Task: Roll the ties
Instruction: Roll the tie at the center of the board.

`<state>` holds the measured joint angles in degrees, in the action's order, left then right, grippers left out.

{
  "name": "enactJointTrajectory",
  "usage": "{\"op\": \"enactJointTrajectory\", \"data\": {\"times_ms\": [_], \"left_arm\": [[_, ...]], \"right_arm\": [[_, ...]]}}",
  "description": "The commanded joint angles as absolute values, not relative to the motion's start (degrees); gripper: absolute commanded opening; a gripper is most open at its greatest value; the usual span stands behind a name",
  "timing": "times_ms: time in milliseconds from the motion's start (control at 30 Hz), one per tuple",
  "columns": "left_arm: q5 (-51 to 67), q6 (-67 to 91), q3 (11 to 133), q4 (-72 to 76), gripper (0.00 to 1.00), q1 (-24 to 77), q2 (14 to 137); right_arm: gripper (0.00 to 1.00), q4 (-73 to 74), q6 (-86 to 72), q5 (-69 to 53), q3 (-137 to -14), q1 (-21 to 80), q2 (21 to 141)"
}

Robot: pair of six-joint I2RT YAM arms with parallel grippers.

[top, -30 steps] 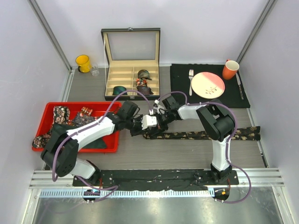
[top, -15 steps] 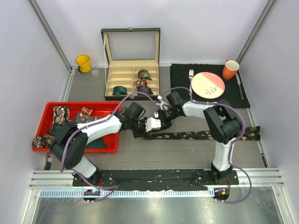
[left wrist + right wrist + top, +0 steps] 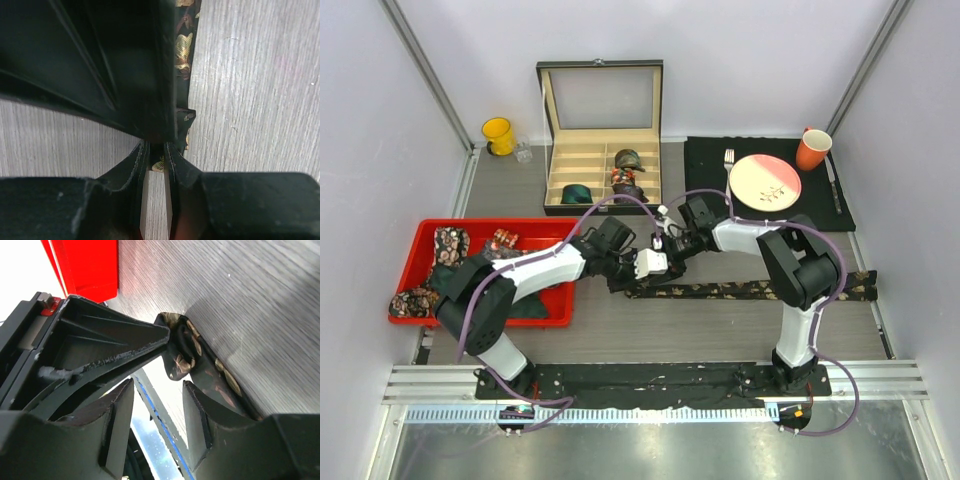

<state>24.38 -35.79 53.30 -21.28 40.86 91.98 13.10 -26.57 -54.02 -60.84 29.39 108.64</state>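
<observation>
A dark floral tie (image 3: 750, 290) lies stretched along the table from the middle to the right edge. Its left end is folded into a small curl (image 3: 180, 347). My left gripper (image 3: 623, 277) is shut on that end, and a bit of floral print (image 3: 159, 164) shows between its fingertips (image 3: 142, 150). More of the tie (image 3: 183, 50) runs away along the table. My right gripper (image 3: 665, 255) stands open right beside the curl, which sits just past its fingertips (image 3: 192, 395), and nothing is between them. The two grippers are almost touching.
An open wooden box (image 3: 600, 170) at the back holds rolled ties (image 3: 627, 158). A red tray (image 3: 545, 232) on the left holds more ties (image 3: 450, 245). A black mat (image 3: 705, 190) on the right carries a plate (image 3: 765, 182), a fork and an orange cup (image 3: 813, 149). A yellow cup (image 3: 498, 135) stands at the back left.
My right gripper has opened and let go of the tie's end. The right gripper has risen a little, and the left has come down a little and stays shut on the tie.
</observation>
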Motion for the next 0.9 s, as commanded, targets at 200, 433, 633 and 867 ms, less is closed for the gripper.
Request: {"op": "enactJointTrajectory", "data": {"times_ms": [200,433,633,867], "left_arm": [[23.73,-35.07,55.02,-20.92,0.20,40.96,92.29],[23.38,-34.80,55.37,-21.00,0.20,40.96,92.72],[23.20,-34.63,55.46,-20.92,0.19,41.04,92.81],[23.82,-33.93,55.20,-20.74,0.19,40.96,92.29]], "right_arm": [[0.51,9.14,-29.71,-54.31,-61.43,30.41,111.70],[0.47,7.74,-30.85,-56.24,-61.09,31.11,112.59],[0.38,7.03,-31.02,-55.99,-60.82,31.82,113.03],[0.03,9.22,-29.36,-55.20,-63.19,31.64,113.73]]}}
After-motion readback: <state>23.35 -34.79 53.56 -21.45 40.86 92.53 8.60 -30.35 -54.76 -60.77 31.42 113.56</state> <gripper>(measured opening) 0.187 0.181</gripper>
